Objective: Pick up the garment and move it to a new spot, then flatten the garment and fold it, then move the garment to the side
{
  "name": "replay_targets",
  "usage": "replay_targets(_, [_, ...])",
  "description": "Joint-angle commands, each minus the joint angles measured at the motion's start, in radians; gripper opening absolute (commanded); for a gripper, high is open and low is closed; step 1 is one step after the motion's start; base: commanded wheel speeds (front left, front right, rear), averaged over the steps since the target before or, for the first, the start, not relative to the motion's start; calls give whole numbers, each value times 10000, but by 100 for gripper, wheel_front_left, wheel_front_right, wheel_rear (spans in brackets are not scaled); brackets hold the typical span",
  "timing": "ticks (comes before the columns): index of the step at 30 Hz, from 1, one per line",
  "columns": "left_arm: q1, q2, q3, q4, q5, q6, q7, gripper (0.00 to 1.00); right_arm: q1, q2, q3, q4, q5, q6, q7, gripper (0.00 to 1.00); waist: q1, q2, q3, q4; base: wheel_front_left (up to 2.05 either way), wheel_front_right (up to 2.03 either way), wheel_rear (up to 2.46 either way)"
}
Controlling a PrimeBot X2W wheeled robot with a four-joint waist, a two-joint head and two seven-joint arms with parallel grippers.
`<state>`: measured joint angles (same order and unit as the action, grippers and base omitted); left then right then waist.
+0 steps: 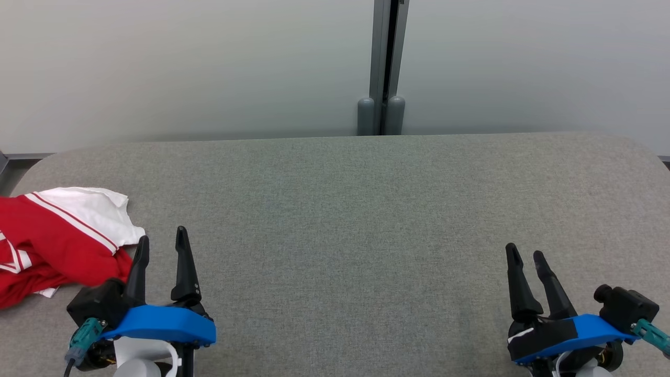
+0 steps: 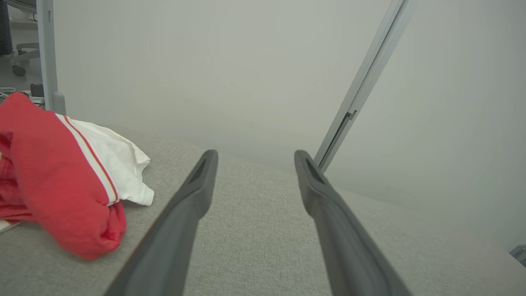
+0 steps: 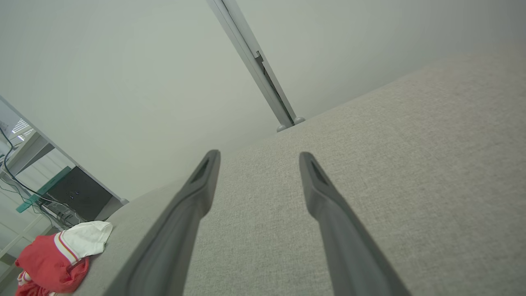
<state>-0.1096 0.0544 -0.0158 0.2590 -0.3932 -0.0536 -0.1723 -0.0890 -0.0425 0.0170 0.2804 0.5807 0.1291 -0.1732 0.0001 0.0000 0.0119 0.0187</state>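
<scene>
The garment point(image 1: 57, 238) is a crumpled red and white piece with striped trim, lying at the left edge of the grey table point(image 1: 345, 220). My left gripper point(image 1: 161, 240) stands open just right of it, its left finger close to the red cloth, nothing between the fingers. In the left wrist view the garment point(image 2: 61, 181) lies left of the open left gripper point(image 2: 254, 158). My right gripper point(image 1: 525, 254) rests open at the lower right, far from the cloth. From the right wrist view the garment point(image 3: 61, 255) is a small heap at the lower left, beyond the open right gripper point(image 3: 259, 158).
A pale partition wall with a grey vertical post point(image 1: 386, 68) runs behind the table's far edge. Beyond the table's left end stand a dark box point(image 3: 80, 193) and cables.
</scene>
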Motion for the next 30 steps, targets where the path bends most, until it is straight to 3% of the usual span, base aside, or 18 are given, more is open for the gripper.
replay_targets(1, [-239,58,-40,52,338,60,-110,100,-184,-84,34,-17,-323,18,-101,100,-1,0,-3,5,0,0,0])
replay_targets(14, [-416,112,-100,635,1475,339,-380,100,-190,-94,138,27,-1528,21,-369,100,-1,0,-11,40,0,0,0])
replay_targets(30, [-400,159,-165,627,2625,254,-702,100,-246,-102,191,124,-2861,24,-686,100,-1,0,28,88,0,0,0])
